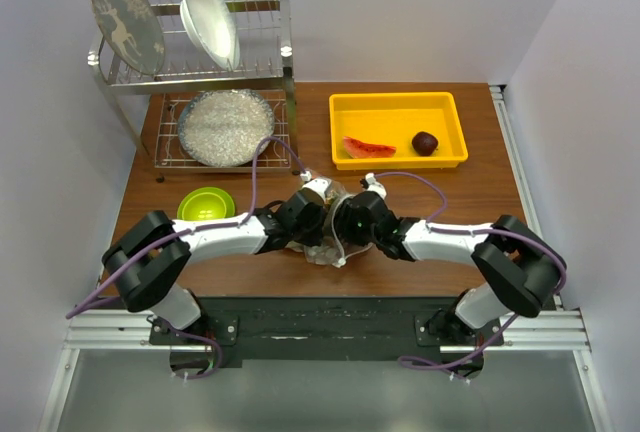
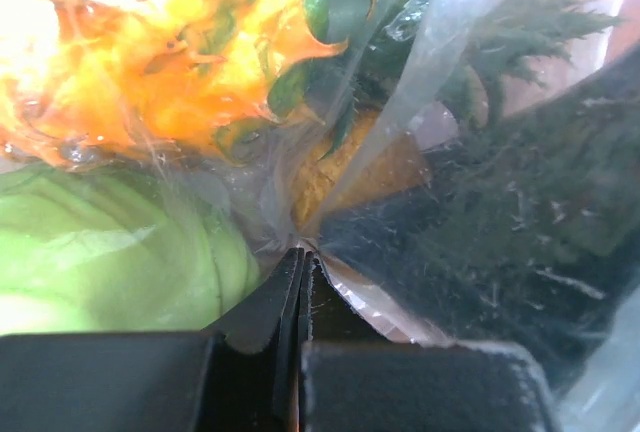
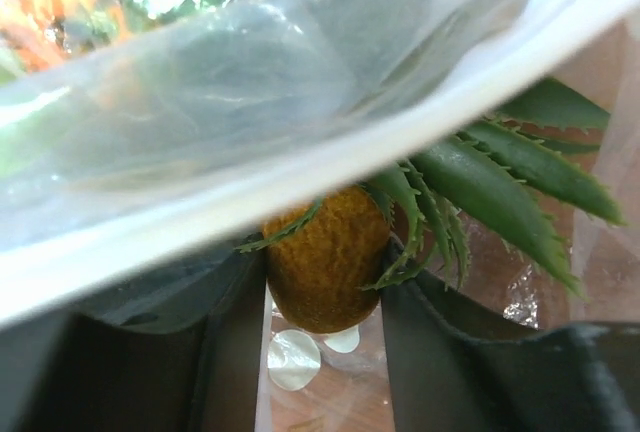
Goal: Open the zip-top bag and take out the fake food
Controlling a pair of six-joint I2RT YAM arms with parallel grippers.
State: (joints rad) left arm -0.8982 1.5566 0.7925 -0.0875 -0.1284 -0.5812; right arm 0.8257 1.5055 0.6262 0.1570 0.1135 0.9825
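1. Fingers of the left gripper are pressed flat together on a fold of the zip-top bag. They pinch film only, no fruit.
2. Partway closed, the right gripper has a finger on each side of the pineapple. Both pads look to touch its orange body, so I judge it gripped. The bag's zip strip crosses just above the fruit, and the leaves fan out to the right.
3. The bag lies by the middle of the table's near edge, between the two wrists. Inside it, a green fruit sits just beside the left pinch.
4. Farther out, the yellow tray near the far right corner holds the watermelon slice and the dark ball, well apart from the bag.
5. A lime-green bowl sits toward the left edge, and a dish rack stands at the far left corner.
6. The step in hand looks like drawing the pineapple out through the mouth. To do it well:
   - Keep the left pinch low and firm as an anchor.
   - Pull the right hand back in line with the opening, so the leaves do not catch the zip strip.
   - Lift clear of the bag before swinging toward the tray.
7. One risk is film trapped between a pad and the fruit, because the bag would then drag along.
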